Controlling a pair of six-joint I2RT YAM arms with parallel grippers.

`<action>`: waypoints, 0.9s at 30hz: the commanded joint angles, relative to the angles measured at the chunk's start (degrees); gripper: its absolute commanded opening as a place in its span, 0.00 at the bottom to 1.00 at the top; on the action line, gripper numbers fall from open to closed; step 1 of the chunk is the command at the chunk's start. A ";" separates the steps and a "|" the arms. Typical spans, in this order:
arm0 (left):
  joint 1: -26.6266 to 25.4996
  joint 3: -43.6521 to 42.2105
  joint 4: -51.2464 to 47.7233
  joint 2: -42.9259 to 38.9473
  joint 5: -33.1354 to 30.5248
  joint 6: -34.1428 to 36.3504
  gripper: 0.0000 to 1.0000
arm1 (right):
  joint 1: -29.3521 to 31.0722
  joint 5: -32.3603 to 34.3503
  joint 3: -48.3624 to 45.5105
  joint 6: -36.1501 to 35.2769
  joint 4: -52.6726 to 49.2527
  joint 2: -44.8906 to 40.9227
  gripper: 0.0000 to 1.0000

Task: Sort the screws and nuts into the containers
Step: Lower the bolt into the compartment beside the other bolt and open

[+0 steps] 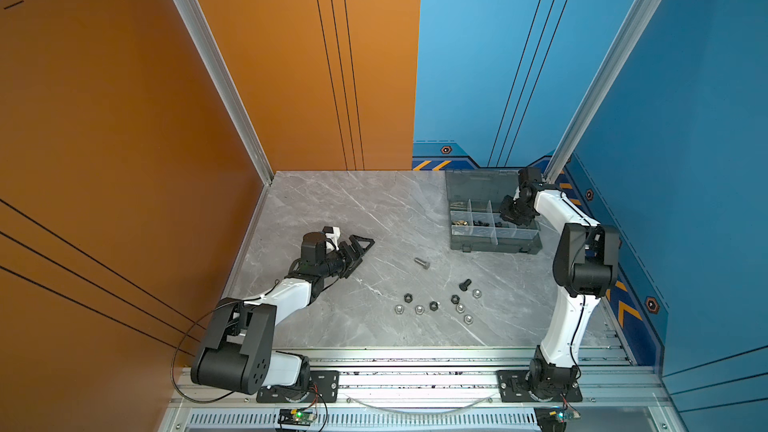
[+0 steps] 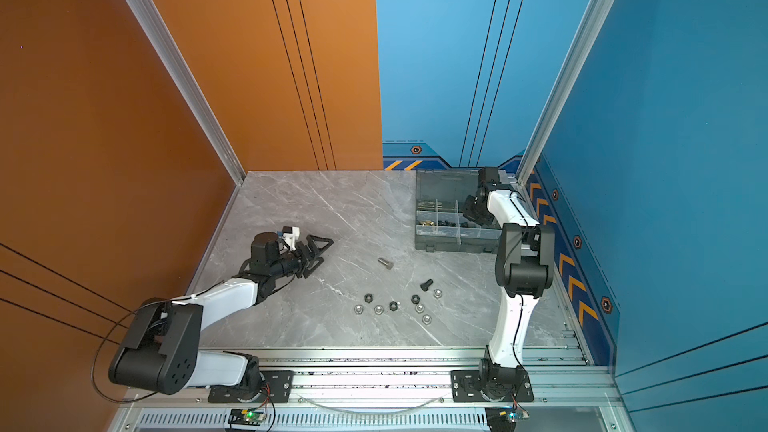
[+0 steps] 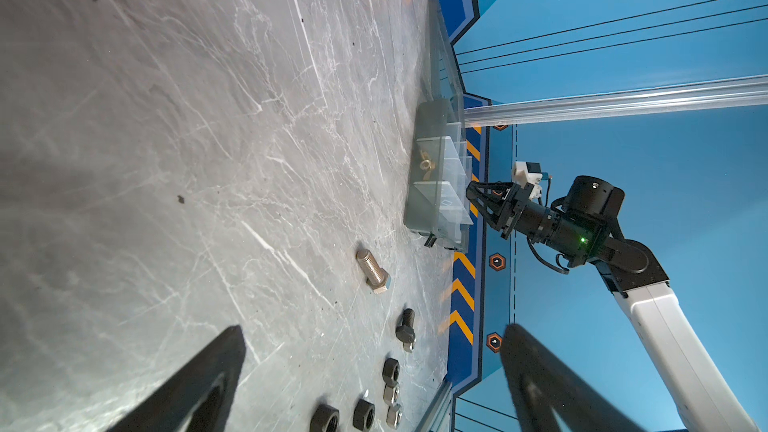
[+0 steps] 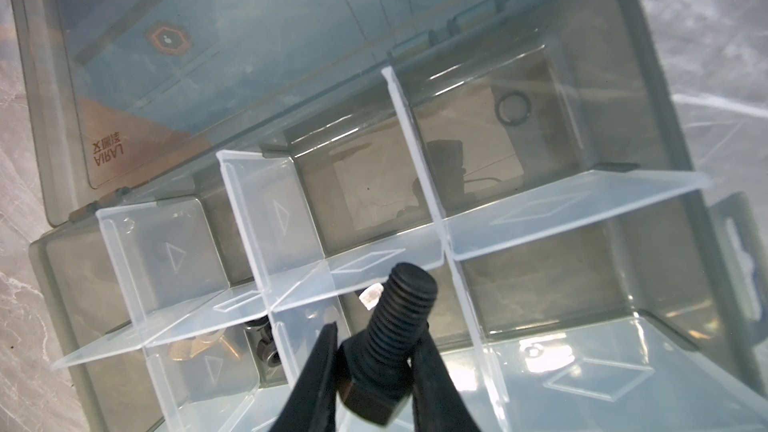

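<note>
Hanging over the organiser box [image 4: 623, 76], right claw [image 4: 376, 330] clamped on a black screw [image 4: 399, 317], shaft past its tips.

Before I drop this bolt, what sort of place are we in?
Probably a purpose-built robot test cell, not a workshop: printed orange and blue wall panels, aluminium frame posts, and the left arm and right arm mounted on a rail fronting a marble-look table.
</note>
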 commanded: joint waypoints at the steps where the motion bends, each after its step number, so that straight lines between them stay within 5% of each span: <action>1: 0.41 1.33 0.41 0.54 0.62 -0.12 0.98 | 0.36 1.03 0.29 -1.31 -1.90 0.75 0.12; 15: 0.16 1.06 0.42 0.13 0.67 -0.18 0.98 | 0.63 0.94 -0.65 -1.73 -2.27 0.19 0.23; 27: -0.14 1.06 0.41 0.21 0.62 -0.18 0.98 | 0.86 0.92 -1.05 -2.25 -2.60 -0.12 0.47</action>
